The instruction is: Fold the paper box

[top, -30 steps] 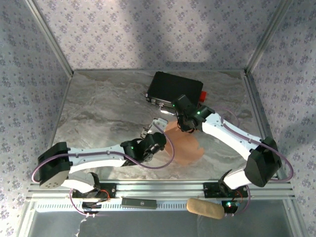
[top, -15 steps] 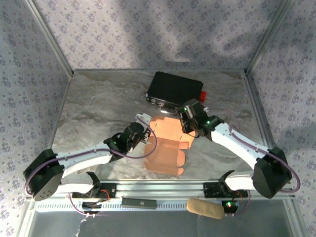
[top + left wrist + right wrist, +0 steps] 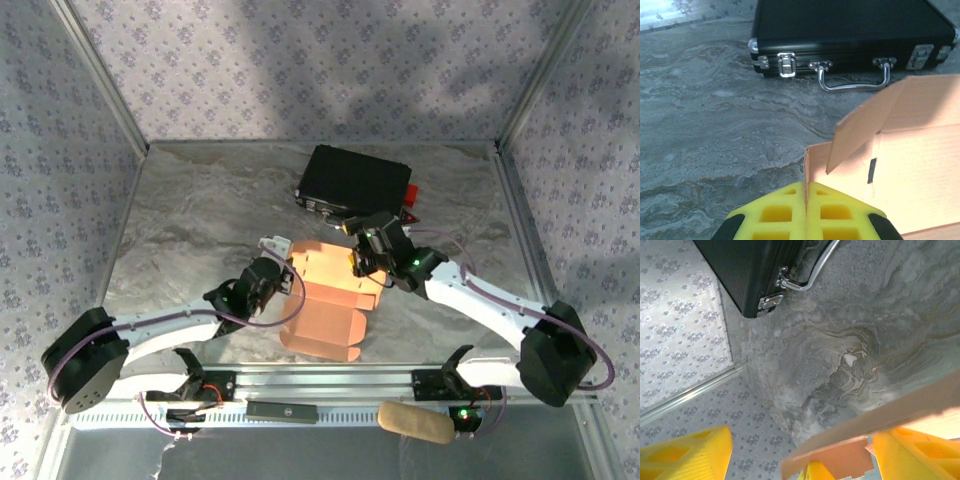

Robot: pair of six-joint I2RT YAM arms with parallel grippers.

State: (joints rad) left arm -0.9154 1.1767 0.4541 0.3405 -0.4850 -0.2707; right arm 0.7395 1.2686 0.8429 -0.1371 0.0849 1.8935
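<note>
Left fingers (image 3: 775, 212) pinching paper box (image 3: 920, 170), likely sidewall

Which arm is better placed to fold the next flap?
Right, probably: the right gripper is open astride the far flap of the paper box; the left gripper is shut on its left edge.

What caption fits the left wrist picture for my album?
Left gripper pinches the paper box edge, black case beyond.
</note>
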